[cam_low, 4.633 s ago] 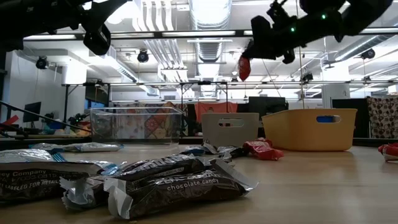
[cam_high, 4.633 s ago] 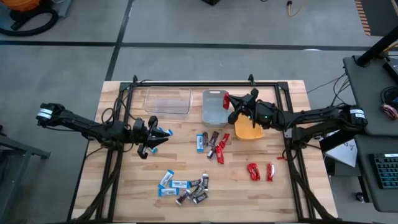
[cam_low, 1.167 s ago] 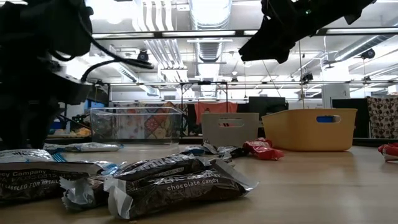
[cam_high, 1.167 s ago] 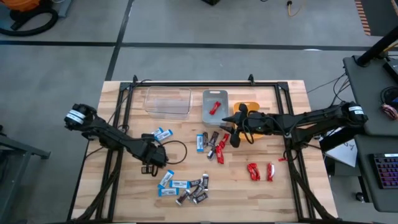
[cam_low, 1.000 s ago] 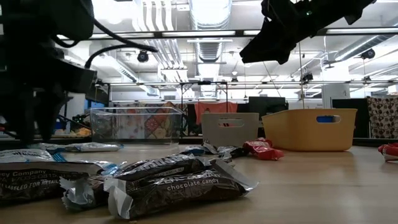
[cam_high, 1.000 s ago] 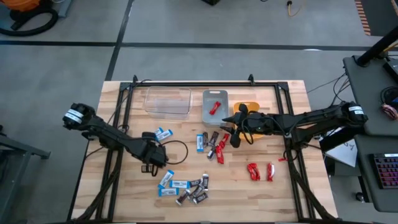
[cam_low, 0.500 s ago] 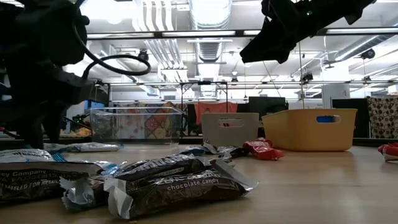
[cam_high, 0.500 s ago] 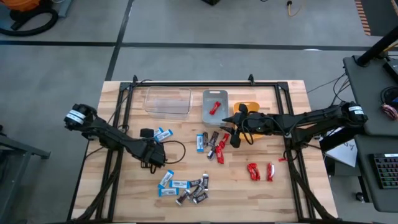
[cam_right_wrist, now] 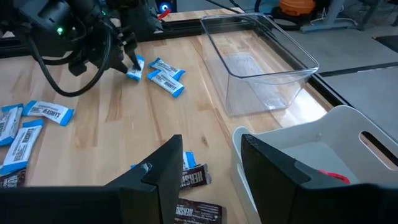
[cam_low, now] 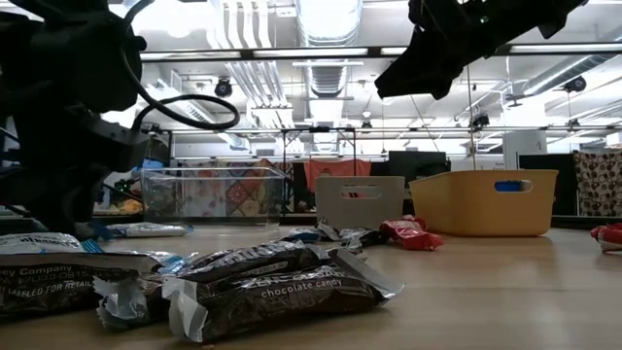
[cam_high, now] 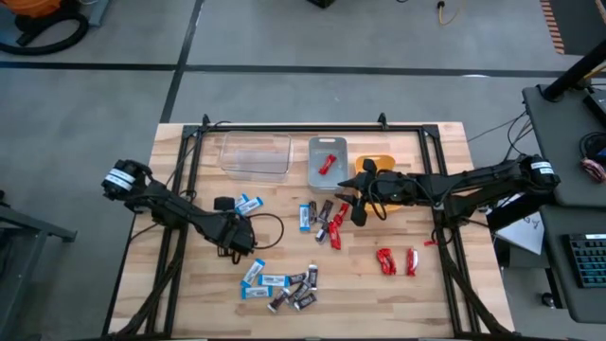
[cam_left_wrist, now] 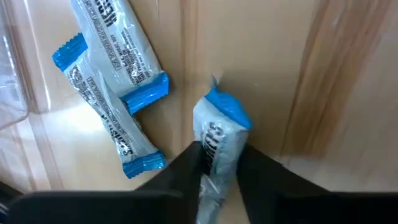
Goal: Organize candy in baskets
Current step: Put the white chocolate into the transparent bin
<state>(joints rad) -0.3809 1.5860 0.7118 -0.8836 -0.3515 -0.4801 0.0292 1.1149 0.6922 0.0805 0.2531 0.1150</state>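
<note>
A pale wooden surface (cam_high: 426, 284) stands on a grey floor, with a black frame around its edges. Along its far side sit three baskets in a row: a wide clear basket (cam_high: 255, 153), a narrower grey-blue basket (cam_high: 328, 163) holding one red candy (cam_high: 327, 165), and an orange-yellow basket (cam_high: 379, 167) partly covered by the right arm.

The left hand (cam_left_wrist: 217, 163) is low over the surface on the left side, in front of the clear basket. In the left wrist view its two dark fingers (cam_left_wrist: 186, 169) are pinched on the sides of a blue-and-white bar (cam_left_wrist: 219, 134), which stands tilted with its blue end up. Just beside it lie two more blue-and-white bars (cam_left_wrist: 109, 93), one partly over the other, near the clear basket's corner.

The right hand (cam_right_wrist: 211, 165) hovers above the middle of the surface, just in front of the grey-blue basket, with its fingers spread apart and nothing between them. Below it lies a mixed cluster (cam_high: 322, 220) of blue-and-white, dark brown and red pieces. Two red candies (cam_high: 397, 260) lie apart toward the right front. Near the front edge is another heap (cam_high: 281, 285) of blue-and-white and dark brown bars; the low view shows these close up, a dark bar (cam_low: 282, 282) in front.
</note>
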